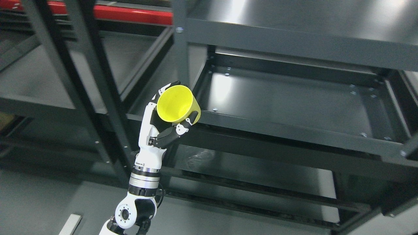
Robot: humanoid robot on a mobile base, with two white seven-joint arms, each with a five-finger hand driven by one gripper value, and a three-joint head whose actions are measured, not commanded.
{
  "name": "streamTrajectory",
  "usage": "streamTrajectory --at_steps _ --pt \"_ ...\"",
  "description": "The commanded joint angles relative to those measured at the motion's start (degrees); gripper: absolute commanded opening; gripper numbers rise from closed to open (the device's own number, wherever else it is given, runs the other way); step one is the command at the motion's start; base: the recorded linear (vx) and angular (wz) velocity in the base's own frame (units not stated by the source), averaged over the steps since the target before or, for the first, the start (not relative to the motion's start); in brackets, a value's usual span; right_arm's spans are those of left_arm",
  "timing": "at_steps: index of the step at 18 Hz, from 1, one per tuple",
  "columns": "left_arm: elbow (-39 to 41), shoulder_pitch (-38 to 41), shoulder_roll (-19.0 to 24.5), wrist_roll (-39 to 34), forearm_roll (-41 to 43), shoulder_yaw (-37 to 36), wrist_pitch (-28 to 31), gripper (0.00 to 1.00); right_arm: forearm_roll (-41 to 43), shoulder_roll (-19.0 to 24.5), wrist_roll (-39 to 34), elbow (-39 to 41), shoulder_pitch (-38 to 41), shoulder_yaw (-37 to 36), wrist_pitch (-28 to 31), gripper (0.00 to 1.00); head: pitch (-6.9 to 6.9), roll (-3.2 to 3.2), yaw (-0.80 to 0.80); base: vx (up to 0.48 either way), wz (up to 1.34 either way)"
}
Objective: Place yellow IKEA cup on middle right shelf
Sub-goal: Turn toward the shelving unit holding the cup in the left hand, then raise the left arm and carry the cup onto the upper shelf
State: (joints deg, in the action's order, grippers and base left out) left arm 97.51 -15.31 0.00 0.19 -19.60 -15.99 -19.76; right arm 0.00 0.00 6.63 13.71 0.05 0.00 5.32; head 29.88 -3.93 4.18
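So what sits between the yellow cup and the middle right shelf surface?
Head view: only the shelf's front rail. The left hand holds the yellow cup outside it; the shelf surface is bare.

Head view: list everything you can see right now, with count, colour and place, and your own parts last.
cup: one, yellow, held tilted with its mouth toward the camera, just left of the middle shelf's front left corner
right rack: one, dark grey metal, fills the centre and right
middle shelf: one, dark grey, glossy, nothing on it, right of the cup
top shelf: one, dark grey, upper right
lower shelf: one, dark grey, beneath the middle shelf
left rack: one, dark grey, left side
red beam: one, red, upper left behind the racks
left hand: one, white and black, shut on the cup, arm rising from bottom left
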Motion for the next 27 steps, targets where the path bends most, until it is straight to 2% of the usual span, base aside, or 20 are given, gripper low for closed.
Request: streamTrajectory --at_steps 1,3,7,12,16,21,24,27 --pt "0.5 0.0 1.0 0.1 0.0 -3.4 -0.4 0.00 1.4 -1.0 0.0 0.0 0.7 1.0 0.0 0.99 0.00 0.00 0.00 -0.098 -1.03" --pt "0.5 -0.1 1.0 0.1 0.0 -4.7 -1.4 0.00 1.4 -1.0 0.0 0.0 0.7 1.0 0.0 0.99 0.00 0.00 0.00 -0.058 -0.79" --pt "0.6 -2.1 1.0 0.4 0.1 -12.6 -4.7 0.01 1.4 -1.0 0.0 0.1 0.7 1.0 0.0 0.99 -0.02 0.00 0.00 0.020 -0.27" --pt "0.6 -12.9 1.0 0.9 0.1 -17.8 -5.5 0.01 1.4 -1.0 0.0 0.0 0.7 1.0 0.0 0.99 -0.02 0.00 0.00 0.055 0.05" --pt "1.3 -18.0 1.0 0.8 0.1 -19.8 -5.6 0.01 1.4 -1.0 0.0 0.0 0.7 1.0 0.0 0.99 -0.02 0.00 0.00 0.060 -0.11" --pt "2.5 -31.0 1.0 0.6 -0.9 -22.1 -5.1 0.00 1.4 -1.0 0.0 0.0 0.7 1.0 0.0 0.99 -0.02 0.00 0.00 0.090 -0.04" --pt "2.5 -37.8 1.0 -0.3 -3.6 -21.5 -0.9 0.00 1.4 -1.0 0.0 0.0 0.7 1.0 0.0 0.99 -0.02 0.00 0.00 0.135 0.12" --pt "2.0 -42.0 1.0 -6.3 -14.2 -21.5 9.0 0.00 1.4 -1.0 0.0 0.0 0.7 1.0 0.0 0.99 -0.02 0.00 0.00 0.139 0.25"
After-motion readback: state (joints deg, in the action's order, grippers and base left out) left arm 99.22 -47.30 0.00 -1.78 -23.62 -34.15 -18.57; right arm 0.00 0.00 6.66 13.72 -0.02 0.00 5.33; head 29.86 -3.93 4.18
